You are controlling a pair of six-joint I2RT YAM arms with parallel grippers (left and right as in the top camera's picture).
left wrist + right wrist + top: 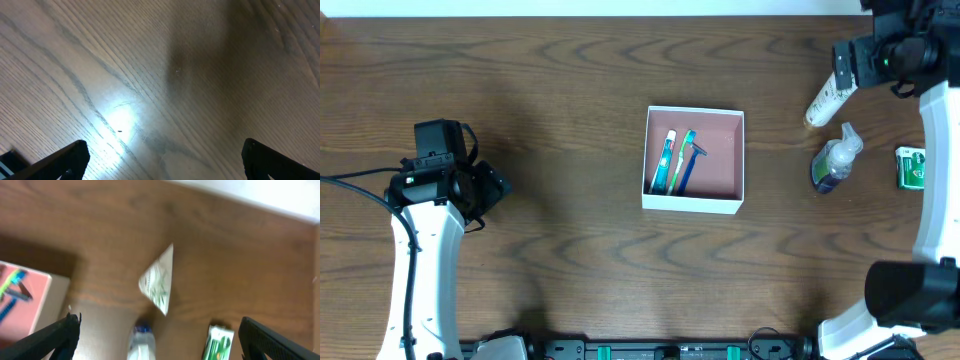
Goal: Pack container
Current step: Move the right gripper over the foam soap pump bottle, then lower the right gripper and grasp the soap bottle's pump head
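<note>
Dark wood-grain table, container centred

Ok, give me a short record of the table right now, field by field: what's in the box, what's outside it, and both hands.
container: white-walled square box with reddish inside, mid wooden table
inside it: teal toothpaste tube, blue-green toothbrush, blue razor, lying side by side
outside it: white tube, clear bottle with blue contents, green-and-white pack, all on the right arm's side
left hand: open, empty, over bare wood
right hand: open, empty, above the tube
</note>
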